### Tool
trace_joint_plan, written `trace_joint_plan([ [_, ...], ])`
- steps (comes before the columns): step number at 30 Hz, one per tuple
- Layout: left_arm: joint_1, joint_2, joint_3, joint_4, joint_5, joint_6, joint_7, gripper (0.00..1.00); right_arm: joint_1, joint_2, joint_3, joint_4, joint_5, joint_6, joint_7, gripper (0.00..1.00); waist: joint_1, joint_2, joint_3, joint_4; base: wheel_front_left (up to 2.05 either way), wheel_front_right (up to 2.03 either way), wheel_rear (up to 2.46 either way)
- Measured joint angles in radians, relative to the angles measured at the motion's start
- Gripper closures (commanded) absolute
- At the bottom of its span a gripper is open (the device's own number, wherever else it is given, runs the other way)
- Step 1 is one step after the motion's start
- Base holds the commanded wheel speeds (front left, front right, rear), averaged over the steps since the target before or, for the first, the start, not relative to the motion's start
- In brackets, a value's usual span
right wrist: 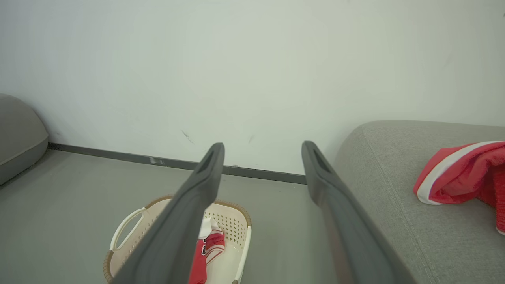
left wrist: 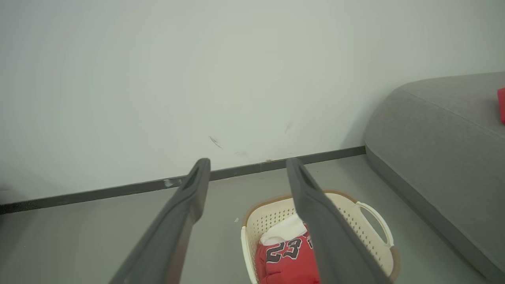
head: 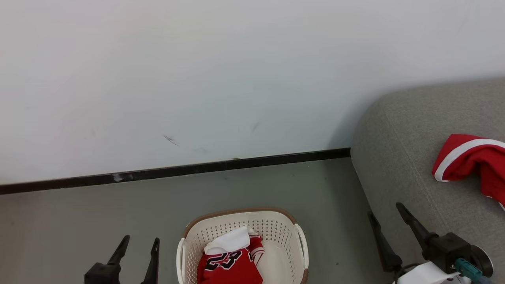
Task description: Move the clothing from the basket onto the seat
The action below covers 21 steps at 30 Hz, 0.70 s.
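A: In the head view, where is the clothing?

B: One soft red jersey with a black 23 (head: 230, 264) lies crumpled inside the small oval cream plastic basket with perforated sides (head: 276, 227), which stands on the grey floor (head: 79, 221). The other red garment with white trim (head: 469, 157) is already on the large grey fabric seat (head: 394, 165) at the right. The left gripper (head: 141, 238) is just left of the basket, and the right gripper (head: 384, 209) is in front of the seat edge. Both have their jaws spread wide and hold nothing.

A: And the left wrist view?

B: Its two long dark fingers (left wrist: 189, 197) point over the basket without touching it. The jersey shows a white fold on top. It looks light, limp and not slippery, so a pinch on this raised fold, or on a bunch of the red cloth, seems enough. Once lifted, it will probably hang down and drag.

A: What can be in the way?

B: In the right wrist view, the basket wall may catch the cloth, and the light basket may rise with it. The seat top is higher than the basket. A second grey cushion (right wrist: 19, 130) lies well apart at the left. The white wall (right wrist: 252, 59) with its dark skirting (right wrist: 118, 156) is behind, and neither of them disturbs.
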Motion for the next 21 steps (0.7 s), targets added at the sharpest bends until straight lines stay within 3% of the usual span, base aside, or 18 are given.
trace_joint_plan([
  [21, -0.215, -0.023, -0.184, 0.162, 0.124, -0.096, 0.09, 0.0, 0.004, -0.017, -0.109, -0.139, -0.018, 0.0, 0.0, 0.0, 0.0, 0.0, 0.13, -0.041, 0.0, 0.0, 0.0],
])
